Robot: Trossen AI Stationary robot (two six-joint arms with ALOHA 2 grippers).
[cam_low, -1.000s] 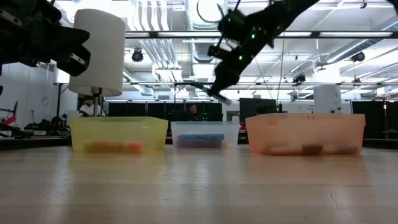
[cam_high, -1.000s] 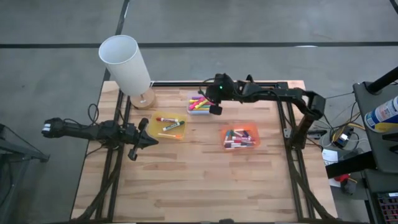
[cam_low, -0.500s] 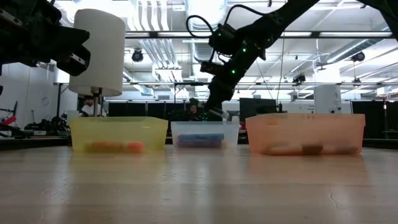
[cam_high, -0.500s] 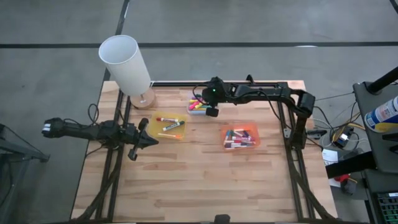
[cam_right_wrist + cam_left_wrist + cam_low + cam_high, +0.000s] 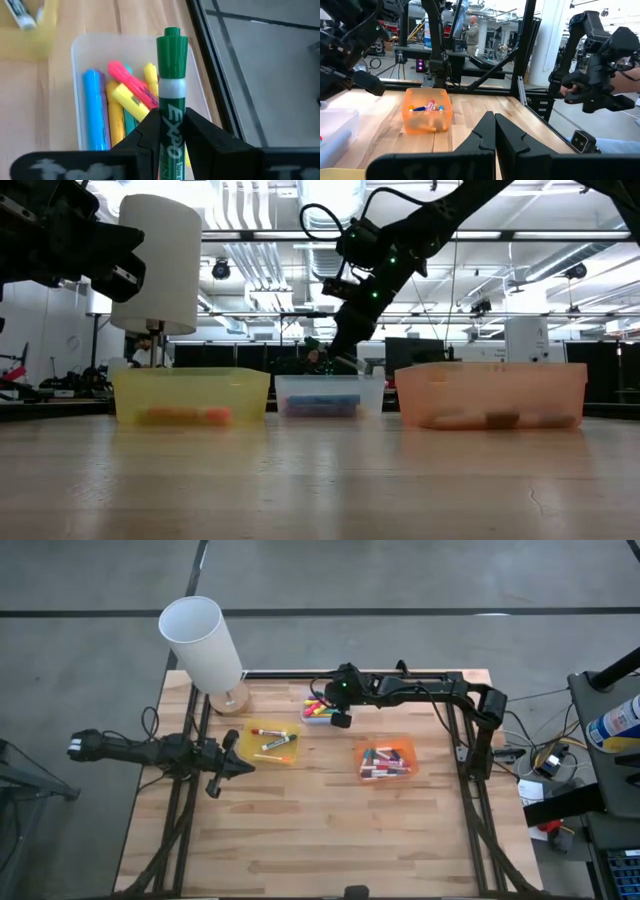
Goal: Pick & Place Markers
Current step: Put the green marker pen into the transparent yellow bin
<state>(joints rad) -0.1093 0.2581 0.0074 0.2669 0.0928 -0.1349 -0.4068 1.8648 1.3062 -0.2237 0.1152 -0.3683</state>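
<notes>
A green-capped marker [image 5: 171,65] sticks out of my right gripper [image 5: 170,120], which is shut on it and hangs over the clear tray [image 5: 77,55] at the table's far middle [image 5: 320,712]. Blue, yellow and pink markers [image 5: 116,100] lie in that tray. More markers lie in the yellow tray [image 5: 272,742] and in the orange tray [image 5: 385,760]. My left gripper [image 5: 238,766] waits shut and level over the table's left side, near the yellow tray, touching nothing. My right gripper pinches the marker's green printed barrel [image 5: 170,107] between its two fingers [image 5: 145,130], just behind the green cap. The fingers slant down from the table's right and lie along the marker. The capped end juts out past the fingertips, and the marker is clear of the tray.
A white lamp [image 5: 200,638] on a wooden foot [image 5: 231,698] stands at the far left corner, close to the yellow tray. Black frame bars [image 5: 460,740] run along the table's left and right sides. A person [image 5: 472,31] stands in the room beyond.
My right gripper has come down and gone toward the table's left with the green marker, from above the clear tray's far right side to low over the tray. It then kept still.
</notes>
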